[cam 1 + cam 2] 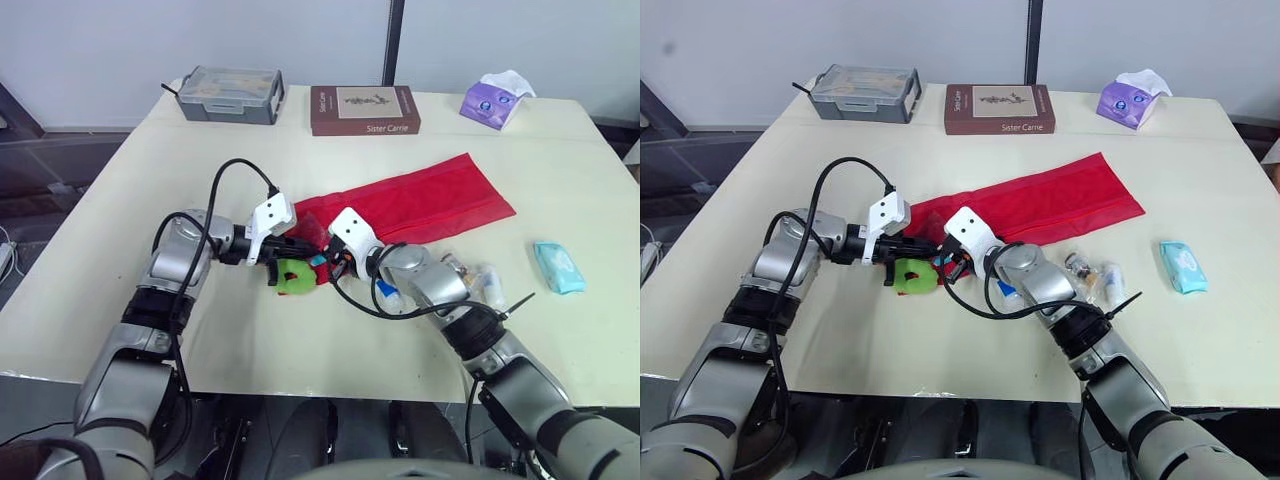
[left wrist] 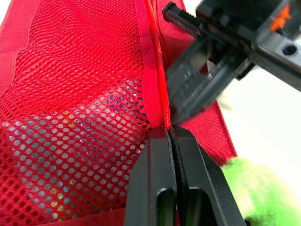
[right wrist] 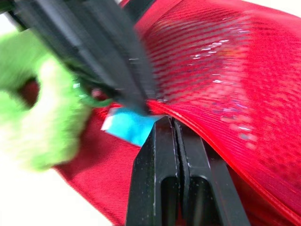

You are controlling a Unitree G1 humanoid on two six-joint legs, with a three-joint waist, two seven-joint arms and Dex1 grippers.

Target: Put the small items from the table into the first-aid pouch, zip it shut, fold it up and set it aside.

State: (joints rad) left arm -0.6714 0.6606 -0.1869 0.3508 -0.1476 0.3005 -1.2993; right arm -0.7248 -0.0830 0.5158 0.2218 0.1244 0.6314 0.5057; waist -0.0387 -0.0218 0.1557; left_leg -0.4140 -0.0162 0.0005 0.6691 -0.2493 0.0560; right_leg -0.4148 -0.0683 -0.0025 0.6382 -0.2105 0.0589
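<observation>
Pinching the red mesh first-aid pouch (image 1: 420,200) at its near-left end, my left claw (image 2: 169,134) has both black fingers pressed fully together on the raised red zip edge. My right claw (image 3: 171,122) meets it almost tip to tip, likewise closed tight on that same edge. The pouch lies unfolded, a long flat strip running from the middle of the cream table (image 1: 300,340) toward the far right; shiny, coloured glints show through the mesh. Touching its near-left corner is a fuzzy green soft item (image 1: 293,277). Beside my right forearm sit small clear bottles (image 1: 475,275), and further right, well apart, a light blue soft packet (image 1: 558,267). Along the far edge stand a grey plastic box (image 1: 230,94), a brown hardback book (image 1: 363,109) and a purple tissue pack (image 1: 495,100). Bare tabletop spreads left of my left arm and along the near edge.
</observation>
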